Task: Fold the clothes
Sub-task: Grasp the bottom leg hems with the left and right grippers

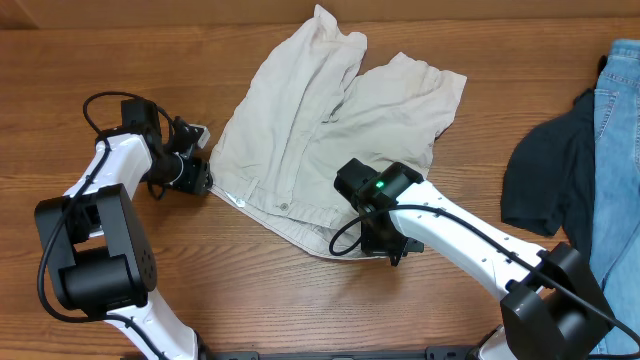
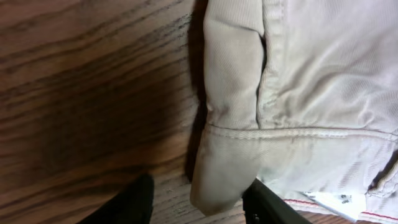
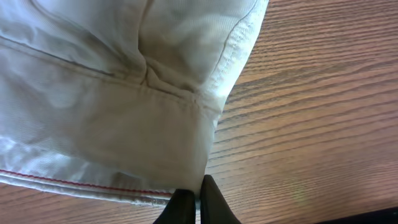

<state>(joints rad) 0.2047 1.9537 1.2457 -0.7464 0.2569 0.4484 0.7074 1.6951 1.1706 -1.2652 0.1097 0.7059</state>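
Note:
The clothes, a pair of cream shorts (image 1: 330, 120), lie spread on the wooden table with the waistband toward the front. My left gripper (image 1: 205, 175) is at the waistband's left corner. In the left wrist view its fingers (image 2: 127, 205) stand apart on either side of that corner (image 2: 221, 180), and the left one is clear of the cloth, so the left gripper (image 2: 199, 208) is open. My right gripper (image 1: 385, 245) is at the waistband's right end. In the right wrist view the right gripper (image 3: 199, 199) is shut, pinching the edge of the shorts (image 3: 124, 118).
A dark navy garment (image 1: 545, 180) and blue jeans (image 1: 615, 150) lie piled at the table's right edge. Bare wood (image 1: 250, 290) shows in front of the shorts and at the far left.

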